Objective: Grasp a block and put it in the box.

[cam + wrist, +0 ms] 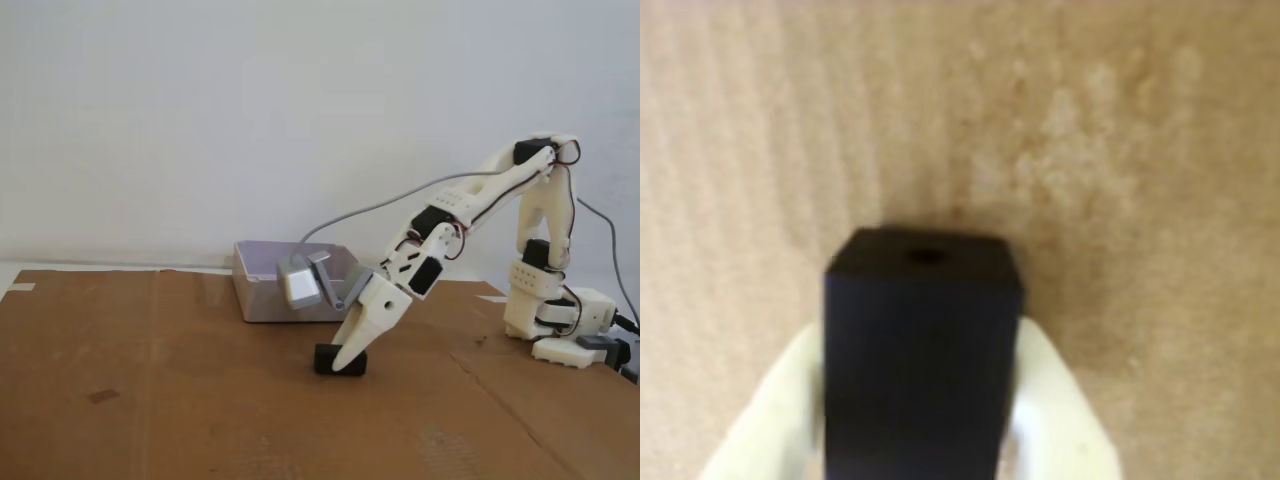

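Note:
A black block (923, 340) with a small hole in its top face fills the lower middle of the wrist view. It stands between my two white fingers (770, 410), which lie against its left and right sides. In the fixed view the block (328, 360) rests on the brown cardboard, in front of the grey box (262, 292). My gripper (345, 362) reaches down onto the block and is closed on it. The block's lower part is hidden in the wrist view.
The cardboard sheet (150, 400) covers the table. The box sits at the back, behind the arm's wrist camera housing (300, 283). The arm's base (560, 325) stands at the right, with cables behind it.

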You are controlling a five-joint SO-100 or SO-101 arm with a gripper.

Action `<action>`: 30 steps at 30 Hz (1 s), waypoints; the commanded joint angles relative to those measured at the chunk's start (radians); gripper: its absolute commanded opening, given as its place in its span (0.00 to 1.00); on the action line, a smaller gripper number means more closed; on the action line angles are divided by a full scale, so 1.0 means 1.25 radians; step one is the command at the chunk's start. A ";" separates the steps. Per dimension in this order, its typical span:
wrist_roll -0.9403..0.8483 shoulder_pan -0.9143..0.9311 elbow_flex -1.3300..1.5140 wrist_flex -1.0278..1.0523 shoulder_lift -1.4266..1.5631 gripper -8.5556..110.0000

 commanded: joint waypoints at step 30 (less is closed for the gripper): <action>0.001 0.001 -0.077 -0.023 0.125 0.11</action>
